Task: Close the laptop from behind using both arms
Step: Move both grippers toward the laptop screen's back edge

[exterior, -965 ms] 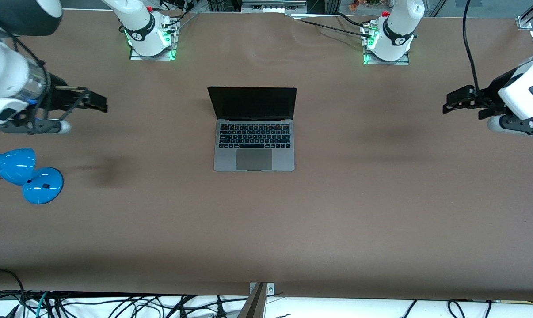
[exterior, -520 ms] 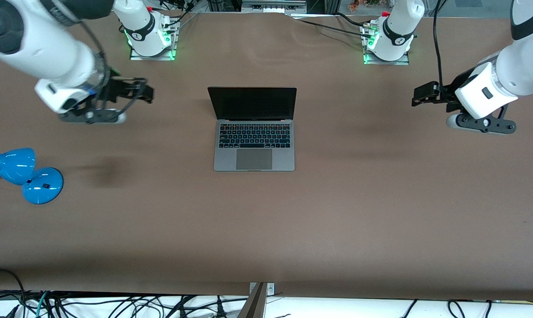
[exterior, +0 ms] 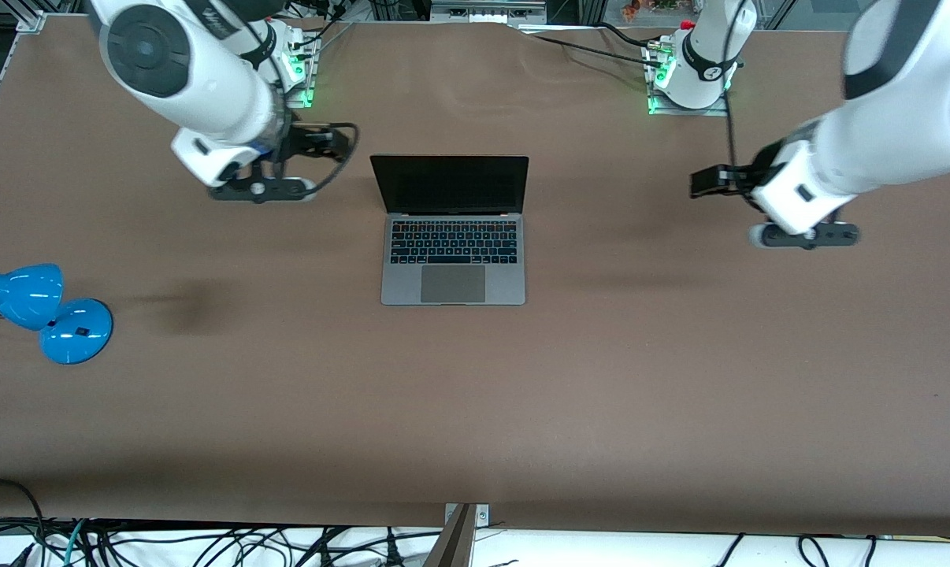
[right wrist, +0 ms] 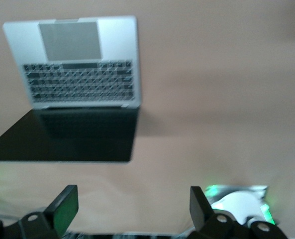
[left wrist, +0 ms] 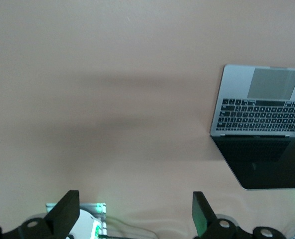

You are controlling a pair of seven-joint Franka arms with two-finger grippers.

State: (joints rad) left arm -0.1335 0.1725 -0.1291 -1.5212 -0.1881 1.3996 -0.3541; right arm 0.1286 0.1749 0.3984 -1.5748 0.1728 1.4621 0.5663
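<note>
Front view shows the laptop (exterior: 452,228) open in the middle of the desk (exterior: 601,378). Left claw (exterior: 705,183) hangs wide over bare desk toward its own end. Right claw (exterior: 335,142) hangs wide over the desk beside the screen, holding nothing.

A wide brown table (exterior: 475,409) fills the room's middle, evenly lit, with soft shadows. A blue desk lamp (exterior: 38,309) sits at one end; black cables (exterior: 168,543) tangle below.
</note>
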